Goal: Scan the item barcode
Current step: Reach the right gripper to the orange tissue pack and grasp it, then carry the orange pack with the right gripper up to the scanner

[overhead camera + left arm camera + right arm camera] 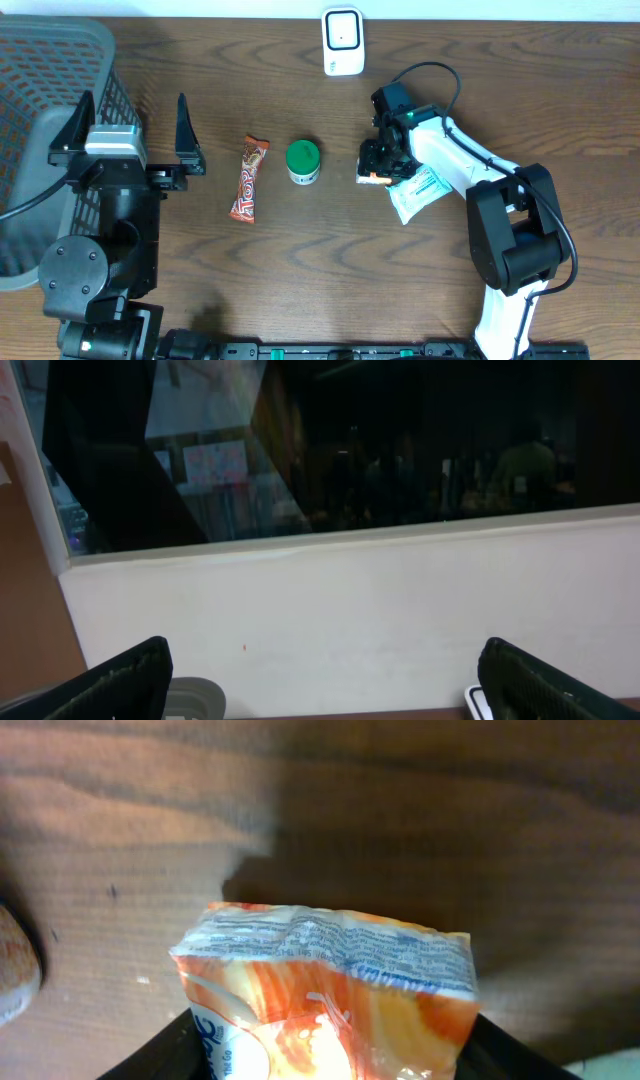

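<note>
Right now the right gripper [378, 165] is pinching one end of a snack packet [330, 980], with its jaws partly drawn in and its fingers [150, 1055] pressing against the packet's sides. The packet is lying on the wooden table [300, 260], just right of a green-lidded tub [303, 161] and below the white barcode scanner [342, 40]. A firm but gentle squeeze is looking wise, because the glossy, crinkled orange-and-white film is probably slippery and easily crushed. The printed code needs to be facing the scanner. Far off, the left gripper [133, 110] is hanging wide open, holding nothing, beside a grey mesh basket [50, 60].
</note>
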You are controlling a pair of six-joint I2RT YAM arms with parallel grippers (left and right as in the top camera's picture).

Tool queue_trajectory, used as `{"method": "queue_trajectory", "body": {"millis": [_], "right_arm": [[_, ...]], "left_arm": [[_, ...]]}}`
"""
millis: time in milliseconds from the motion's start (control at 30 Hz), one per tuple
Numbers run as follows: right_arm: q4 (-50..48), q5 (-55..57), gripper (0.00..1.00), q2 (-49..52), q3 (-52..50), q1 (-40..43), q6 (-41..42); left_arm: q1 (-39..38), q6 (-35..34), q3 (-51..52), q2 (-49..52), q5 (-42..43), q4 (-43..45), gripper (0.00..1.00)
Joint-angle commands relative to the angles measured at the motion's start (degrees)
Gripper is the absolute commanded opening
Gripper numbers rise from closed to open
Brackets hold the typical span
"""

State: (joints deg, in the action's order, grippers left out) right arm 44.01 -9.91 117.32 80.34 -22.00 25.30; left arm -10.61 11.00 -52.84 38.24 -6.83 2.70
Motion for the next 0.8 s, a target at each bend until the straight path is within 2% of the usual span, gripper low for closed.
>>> {"method": "queue_trajectory", "body": {"millis": [0, 167, 367, 767], "right_arm": [[4.1, -3.0, 0.54, 0.5, 3.1, 0.2, 0.2], [13.5, -10.7, 0.45, 0.5, 8.5, 0.3, 0.2], [26.0, -21.6, 0.47, 0.5, 12.7, 0.3, 0.2], [41.2, -25.0, 0.46, 0.5, 12.8, 0.2, -3.0]], "left_arm": [[-0.1, 1.0, -0.4, -0.3, -0.7, -0.9, 0.98], [-0.1, 1.0, -0.3, -0.3, -0.7, -1.2, 0.98], [-0.1, 1.0, -0.3, -0.3, -0.7, -1.6, 0.98], [-0.1, 1.0, -0.3, -0.3, -0.7, -1.6, 0.98]]}}
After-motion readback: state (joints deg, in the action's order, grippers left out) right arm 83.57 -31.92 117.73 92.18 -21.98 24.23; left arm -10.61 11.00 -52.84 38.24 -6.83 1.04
